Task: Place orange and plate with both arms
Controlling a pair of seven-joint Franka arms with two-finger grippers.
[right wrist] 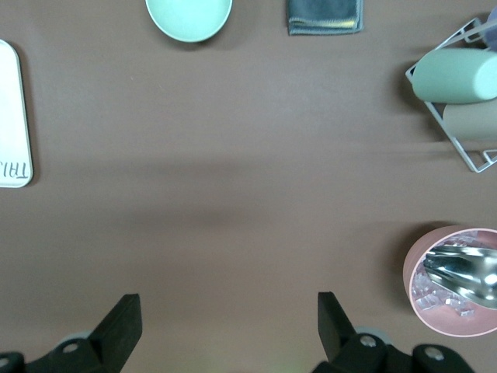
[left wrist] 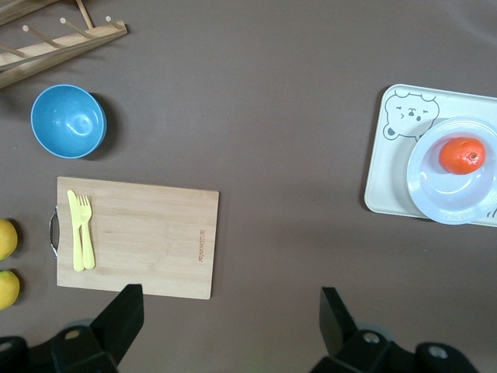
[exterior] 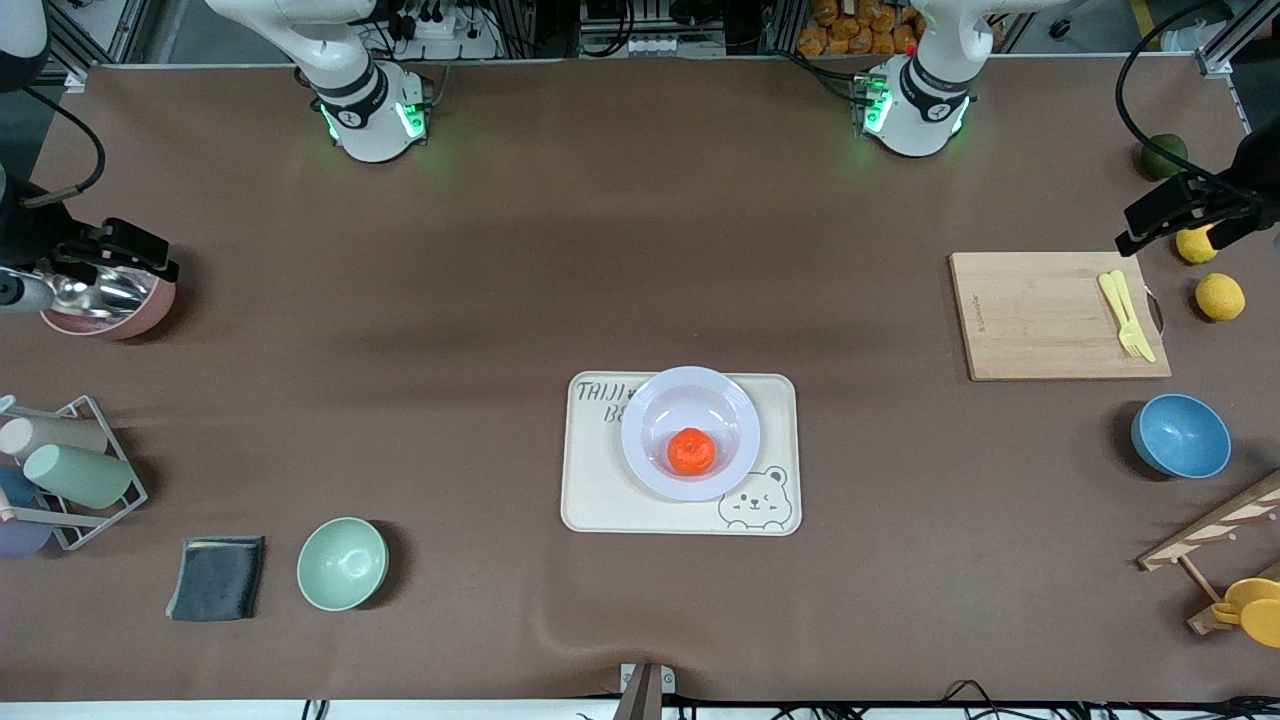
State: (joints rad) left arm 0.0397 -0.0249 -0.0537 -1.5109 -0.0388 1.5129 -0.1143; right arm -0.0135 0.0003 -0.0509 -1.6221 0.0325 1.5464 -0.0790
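Observation:
The orange (exterior: 691, 451) lies in the well of the pale plate (exterior: 648, 402), and the plate rests on the cream bear-printed tray (exterior: 600, 492) in the middle of the table. The left wrist view also shows the orange (left wrist: 462, 155) in the plate (left wrist: 424, 183). My left gripper (exterior: 1168, 225) hangs open and empty over the left arm's end of the table, by the cutting board's corner; its fingers stand wide apart (left wrist: 231, 301). Over the pink bowl at the right arm's end, my right gripper (exterior: 118, 256) is open and empty too (right wrist: 229, 307).
A wooden cutting board (exterior: 1050, 315) carries a yellow fork and knife (exterior: 1127, 315). Two lemons (exterior: 1220, 296), a dark green fruit (exterior: 1163, 155), a blue bowl (exterior: 1180, 436) and a wooden rack (exterior: 1215, 540) lie near it. A pink bowl (exterior: 108, 305), cup rack (exterior: 70, 470), grey cloth (exterior: 217, 577) and green bowl (exterior: 342, 563) sit at the right arm's end.

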